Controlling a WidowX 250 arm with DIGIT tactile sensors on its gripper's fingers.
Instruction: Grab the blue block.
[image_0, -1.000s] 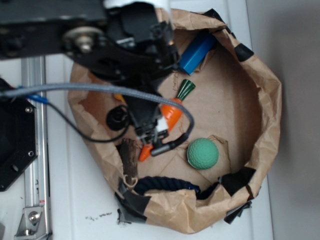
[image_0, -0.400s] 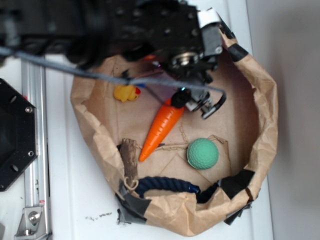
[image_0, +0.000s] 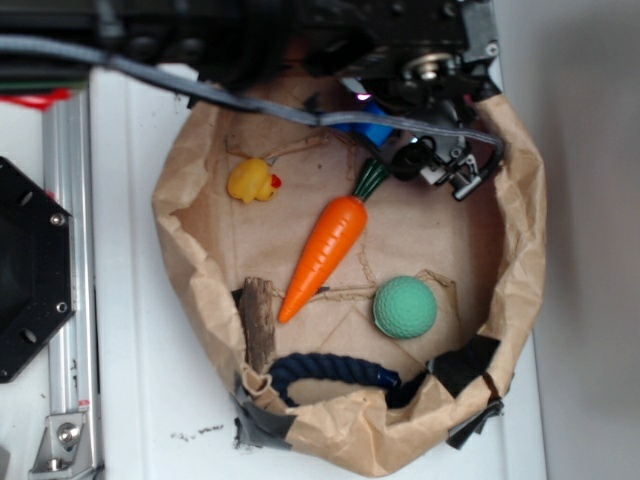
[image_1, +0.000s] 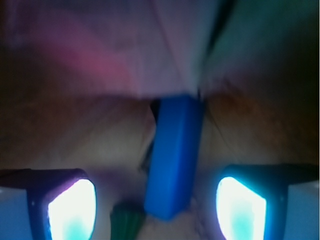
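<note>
The blue block (image_1: 175, 155) lies lengthwise between my two fingers in the wrist view, with a gap on each side. My gripper (image_1: 156, 207) is open, its glowing pads (image_1: 70, 210) standing wide of the block. In the exterior view only a bit of the blue block (image_0: 372, 131) shows at the top of the paper bag (image_0: 520, 260), under the arm. The gripper (image_0: 440, 165) hangs just right of it, low inside the bag.
An orange carrot (image_0: 328, 250) with a green top (image_1: 127, 222) lies just below the block. A yellow duck (image_0: 252, 182), a green ball (image_0: 405, 306), a brown stick (image_0: 260, 322) and a navy rope ring (image_0: 335, 368) also sit in the bag.
The arm has swung up and right, from over the carrot to the bag's top edge. The carrot and duck are uncovered, and the block is now mostly hidden under the arm.
</note>
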